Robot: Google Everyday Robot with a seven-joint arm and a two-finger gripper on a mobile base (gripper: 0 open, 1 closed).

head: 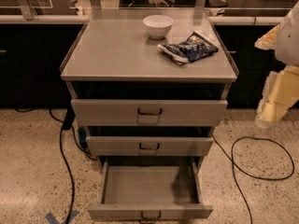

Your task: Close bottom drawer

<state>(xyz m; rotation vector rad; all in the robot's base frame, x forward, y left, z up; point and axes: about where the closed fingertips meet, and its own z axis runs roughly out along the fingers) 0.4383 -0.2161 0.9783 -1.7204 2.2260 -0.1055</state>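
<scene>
The bottom drawer [149, 190] of the grey-beige cabinet is pulled far out; its shallow tray is empty and its low front panel with a small dark loop handle [150, 215] is at the lower edge of the camera view. The two drawers above it, the top one [149, 112] and the middle one [149, 145], stick out only slightly. My arm shows as white and yellowish parts at the right edge [280, 78], beside the cabinet. The gripper itself is in view there.
On the cabinet top [117, 55] stand a white bowl [157, 25] and a dark blue snack bag [188, 47]. Black cables [65, 162] run on the speckled floor at left and loop at right [257, 157]. Blue tape [60, 217] marks the floor at lower left. Dark counters stand behind.
</scene>
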